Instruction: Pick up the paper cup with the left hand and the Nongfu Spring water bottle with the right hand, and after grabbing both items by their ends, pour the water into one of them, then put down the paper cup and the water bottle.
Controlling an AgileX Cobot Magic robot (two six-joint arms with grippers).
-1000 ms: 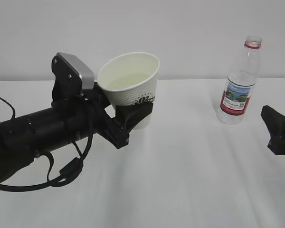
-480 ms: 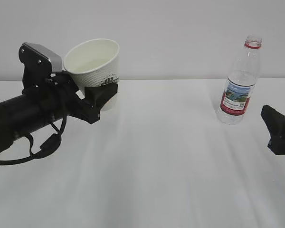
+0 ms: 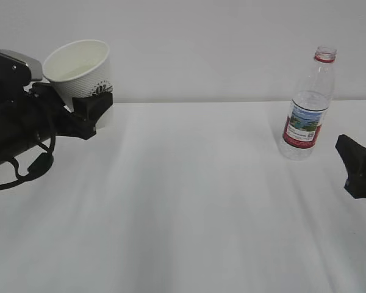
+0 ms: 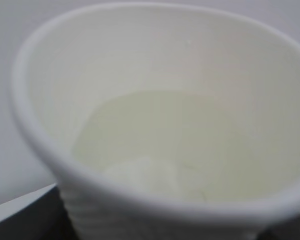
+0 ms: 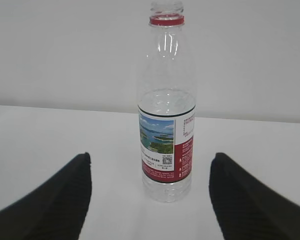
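The white paper cup [image 3: 79, 70] is at the far left of the exterior view, tilted with its mouth toward the camera. My left gripper [image 3: 96, 108] is shut on its lower body. In the left wrist view the cup [image 4: 90, 65] fills the frame, with a pale pool of water [image 4: 180, 145] at its bottom. The Nongfu Spring water bottle [image 3: 306, 104] stands upright and uncapped at the back right, partly full. My right gripper [image 3: 357, 168] is open just in front of it. Its fingers [image 5: 60, 205] point at the bottle [image 5: 167, 125] without touching.
The white table [image 3: 195, 201] runs back to a plain white wall [image 3: 201, 43]. The thick left arm with its cable [image 3: 24, 152] lies along the table's left edge.
My left arm has drawn back to the left and away, carrying the cup from the middle to the far left. The bottle and the right gripper have not moved.
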